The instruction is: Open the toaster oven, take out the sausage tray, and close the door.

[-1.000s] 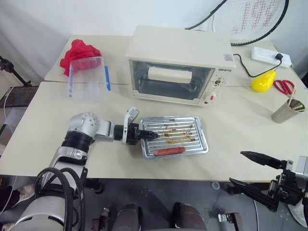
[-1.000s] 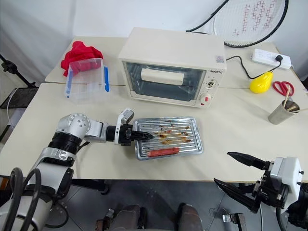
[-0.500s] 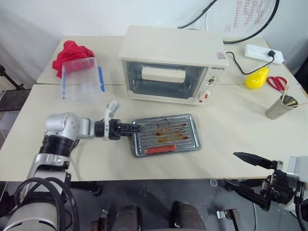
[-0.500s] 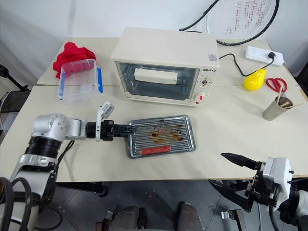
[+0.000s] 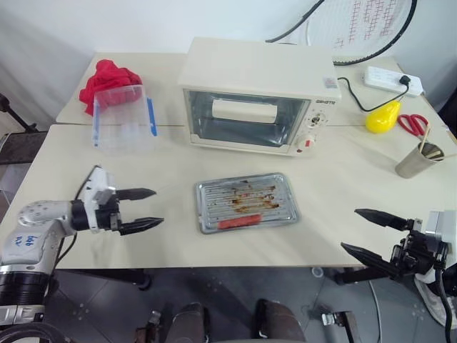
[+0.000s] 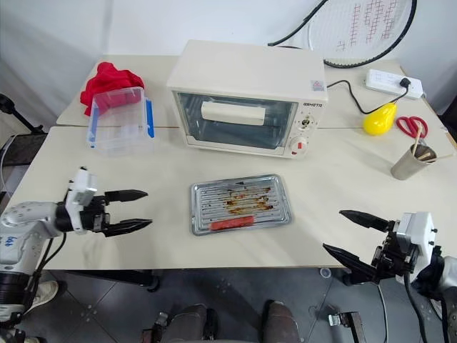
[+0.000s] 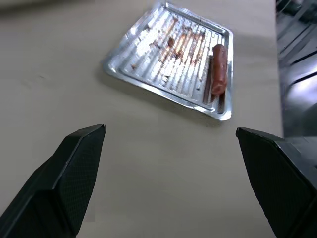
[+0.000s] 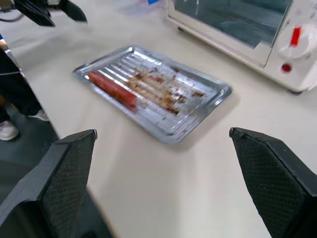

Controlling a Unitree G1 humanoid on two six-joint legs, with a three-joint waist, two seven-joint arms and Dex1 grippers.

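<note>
left gripper (image 6: pixel 130 209) — fingers spread wide, empty, hovering over the cream table (image 6: pixel 335 179) | shallow silver ribbed metal tray (image 6: pixel 240 204) with one red-orange sausage (image 6: pixel 231 224) — flat on the table, well apart, ahead of its fingertips | right gripper (image 6: pixel 351 235) spread wide, empty | boxy cream-white toaster oven (image 6: pixel 250 96) beyond the tray, glass door (image 6: pixel 236 120) shut

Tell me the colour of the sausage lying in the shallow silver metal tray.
Red-orange sausage, clearest in the left wrist view, along one edge of the ribbed silver tray.
</note>
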